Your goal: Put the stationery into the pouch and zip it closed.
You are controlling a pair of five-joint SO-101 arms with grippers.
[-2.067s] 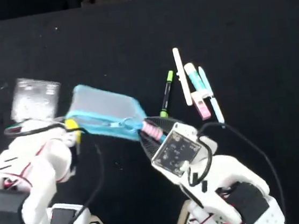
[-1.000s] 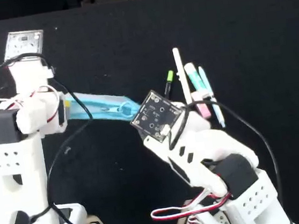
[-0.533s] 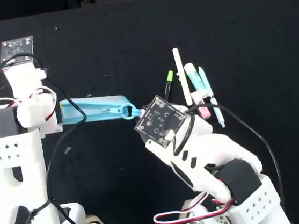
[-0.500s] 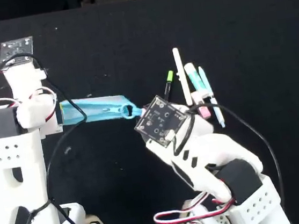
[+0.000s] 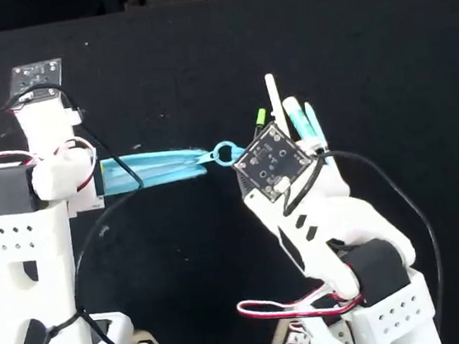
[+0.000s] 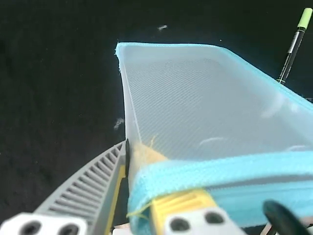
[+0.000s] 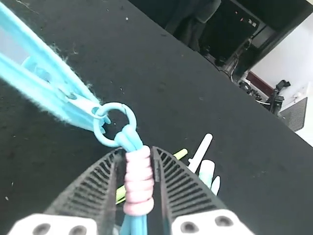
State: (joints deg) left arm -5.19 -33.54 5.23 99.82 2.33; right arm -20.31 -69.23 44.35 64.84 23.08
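Right wrist view shows the right jaws nearly closed, pinching the pink-wrapped pull cord (image 7: pixel 138 182) between their ribbed fingers. The cord's light-blue loop is knotted through a round ring (image 7: pixel 115 131) just past the fingertips. That ring hangs from the zip slider (image 7: pixel 80 106) of the pouch (image 5: pixel 158 167). From the slider, two turquoise zip edges run apart toward the far end of the pouch.

Left wrist view shows the left jaws clamped on the opposite end of the pouch. A corner of the zip tape sits between the yellow-tipped finger and the grey ribbed one. The pale mesh side of the pouch stretches away from them, with nothing visible inside.

High view shows the pouch edge-on, pulled out as a narrow turquoise band between the two arms and held up off the black desk (image 5: pixel 382 55).

The stationery lies on the desk beside the right arm's wrist, outside the pouch and partly covered by the arm. It comprises a green-capped black pen (image 6: pixel 292 46), a white pen (image 5: pixel 273 96), a teal highlighter (image 5: pixel 296 114) and a light-blue pen (image 5: pixel 313 117).
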